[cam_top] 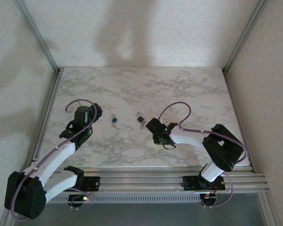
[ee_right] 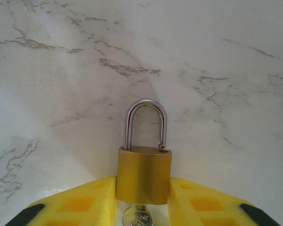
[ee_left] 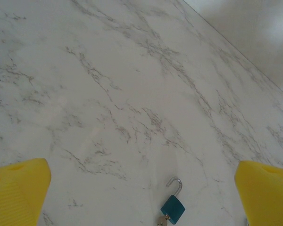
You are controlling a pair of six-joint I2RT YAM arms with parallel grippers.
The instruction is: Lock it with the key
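Brass padlock (ee_right: 143,174): small, rigid, slick metal, prob light. R gripper (ee_right: 142,200) pinches body sides, key (ee_right: 137,217) free below. L gripper (ee_left: 142,188) wide, empty.

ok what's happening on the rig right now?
The right gripper is clamped on the body of a brass padlock on the table, with a key in the padlock's keyhole. The left gripper hangs open above the table. A teal padlock lies near it, shackle swung open.
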